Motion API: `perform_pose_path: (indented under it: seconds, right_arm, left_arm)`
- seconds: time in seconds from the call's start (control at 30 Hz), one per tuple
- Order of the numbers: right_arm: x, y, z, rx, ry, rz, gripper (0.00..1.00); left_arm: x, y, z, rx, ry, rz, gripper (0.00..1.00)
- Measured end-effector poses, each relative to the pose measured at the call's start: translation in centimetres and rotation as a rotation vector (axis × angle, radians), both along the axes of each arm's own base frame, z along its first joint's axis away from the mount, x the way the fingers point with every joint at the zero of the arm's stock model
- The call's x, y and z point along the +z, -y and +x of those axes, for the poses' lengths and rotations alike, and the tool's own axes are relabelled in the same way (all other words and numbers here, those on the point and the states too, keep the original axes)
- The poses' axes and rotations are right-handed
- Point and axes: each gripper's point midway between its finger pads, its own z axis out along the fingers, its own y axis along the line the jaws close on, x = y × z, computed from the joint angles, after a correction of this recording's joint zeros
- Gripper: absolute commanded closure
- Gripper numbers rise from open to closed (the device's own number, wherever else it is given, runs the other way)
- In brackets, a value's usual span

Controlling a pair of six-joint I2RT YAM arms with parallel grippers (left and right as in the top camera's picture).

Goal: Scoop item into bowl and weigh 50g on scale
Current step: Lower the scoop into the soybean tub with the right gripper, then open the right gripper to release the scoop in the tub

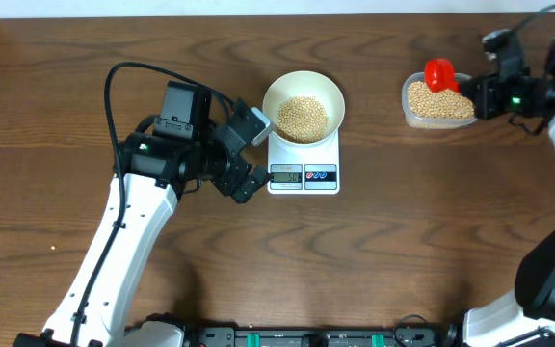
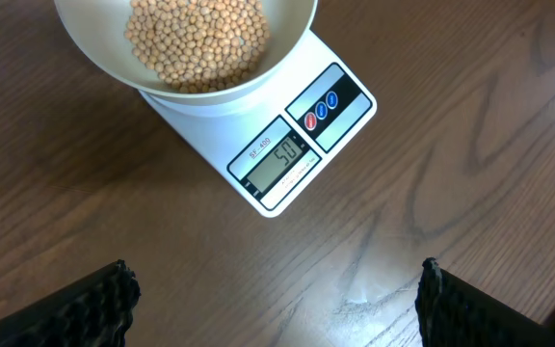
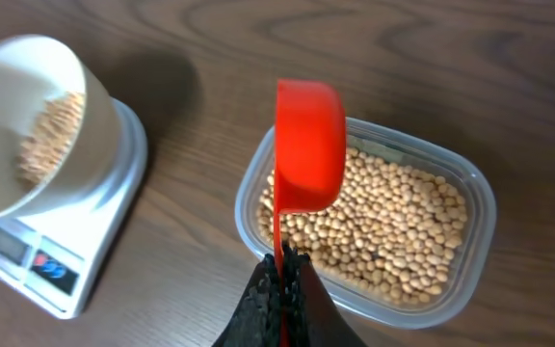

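Round white bowl [image 1: 287, 87] of small tan-yellow beans [image 1: 302, 117] sits on the flat white rectangular scale [image 1: 303, 178], mid brown wooden bench [image 1: 412, 241] — display reads 50. Left jaws released, spread wide just beside the scale, holding nothing. Right jaws clenched on the handle of the red plastic scoop [image 3: 308, 145] — scoop over the clear plastic tub [image 3: 477, 193] of more beans.

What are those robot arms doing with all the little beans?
They are weighing beans. The white bowl sits on the scale with a pile of beans in it, and the display reads 50. The right gripper is shut on the handle of a red scoop, holding it over the clear tub of beans. The left gripper is open beside the scale, holding nothing.
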Motion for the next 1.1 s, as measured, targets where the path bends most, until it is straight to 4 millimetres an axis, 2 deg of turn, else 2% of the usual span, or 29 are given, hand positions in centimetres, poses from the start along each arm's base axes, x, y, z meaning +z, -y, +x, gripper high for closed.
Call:
perform_pose_path:
  seconds: [0.2,0.47,0.8,1.0,1.1]
  right_arm:
    - [0.8,-0.9,0.0,-0.032,0.015,-0.196,0.99]
    - [-0.1,-1.1,-0.7,-0.061,-0.038,-0.358,0.99]
    - [-0.5,0.4,-1.2,-0.106,-0.071,-0.434,0.99]
    - [-0.3,0.2,-1.2,-0.105,-0.067,-0.422,0.99]
    - [0.6,0.0,-1.4,-0.115,-0.047,-0.398,0.99]
  left_arm:
    - [0.0,0.0,0.0,0.000,0.000,0.000,0.06]
    - [0.0,0.0,0.0,0.000,0.000,0.000,0.06]
    - [0.0,0.0,0.0,0.000,0.000,0.000,0.06]
    - [0.0,0.0,0.0,0.000,0.000,0.000,0.05]
    - [0.0,0.0,0.0,0.000,0.000,0.000,0.05]
